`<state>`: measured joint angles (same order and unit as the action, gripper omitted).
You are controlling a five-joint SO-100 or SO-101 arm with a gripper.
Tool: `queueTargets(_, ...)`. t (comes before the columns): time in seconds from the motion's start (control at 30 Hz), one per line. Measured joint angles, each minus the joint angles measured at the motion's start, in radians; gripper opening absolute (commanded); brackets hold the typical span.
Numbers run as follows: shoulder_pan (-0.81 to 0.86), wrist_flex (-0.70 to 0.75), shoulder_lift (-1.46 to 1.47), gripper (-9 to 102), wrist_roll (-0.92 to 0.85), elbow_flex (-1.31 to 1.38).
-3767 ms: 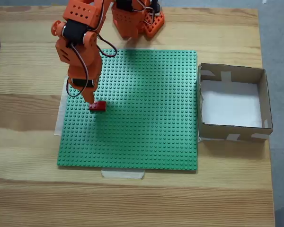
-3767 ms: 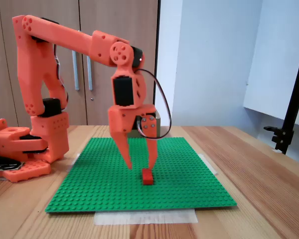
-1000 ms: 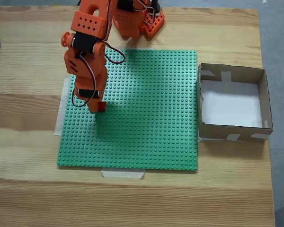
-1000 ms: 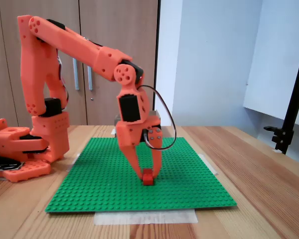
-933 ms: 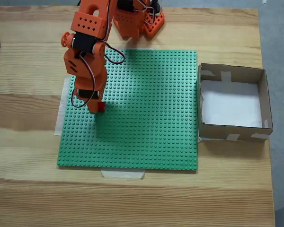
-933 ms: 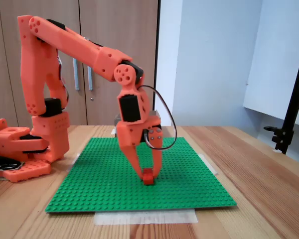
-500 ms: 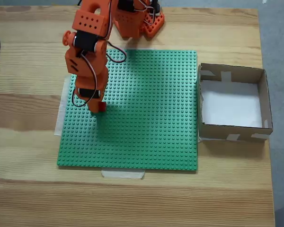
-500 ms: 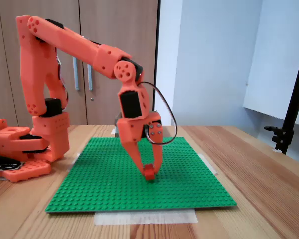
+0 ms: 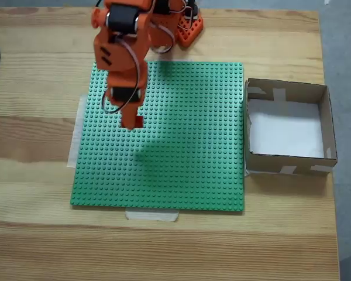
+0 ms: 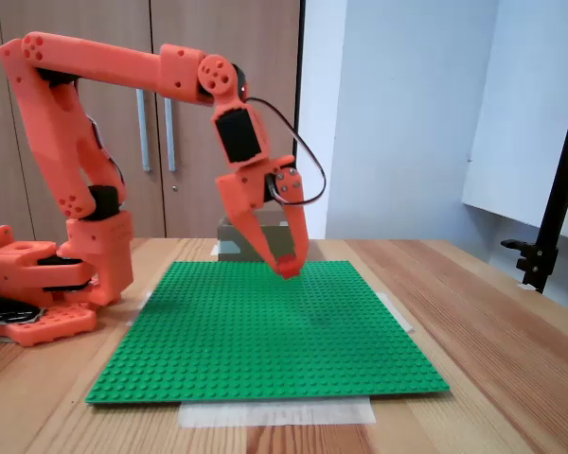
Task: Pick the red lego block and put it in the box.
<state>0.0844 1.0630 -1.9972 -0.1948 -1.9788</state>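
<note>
The red lego block (image 9: 134, 122) (image 10: 287, 266) hangs in the air above the green baseplate (image 9: 181, 152) (image 10: 256, 331), clamped between the orange fingers. My gripper (image 9: 132, 122) (image 10: 286, 264) is shut on it, a little above the plate's left half in the top-down fixed view. The box (image 9: 288, 88), brown cardboard with a white floor, stands off the plate's right edge in that view, far from the gripper. In the side-on fixed view a brown cardboard wall (image 10: 237, 233) shows behind the gripper.
The arm's orange base (image 9: 175, 23) (image 10: 47, 284) sits at the table's far edge in the top-down view. Pale tape strips (image 9: 152, 215) hold the baseplate to the wooden table (image 9: 164, 252). A black stand (image 10: 549, 227) rises at the right in the side-on view.
The gripper closed on the red block where it lay on the baseplate, then lifted it a little and carried it a little toward the box side. The box has not moved.
</note>
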Motion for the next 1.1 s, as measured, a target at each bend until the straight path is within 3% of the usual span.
queueTargets(0.37,-0.173,0.143,-0.141,-1,0.075,0.029)
queueTargets(0.7,-0.453,0.245,-0.144,-1,0.164,0.21)
queueTargets(1.1,-0.738,0.354,0.067,-1,0.278,0.506)
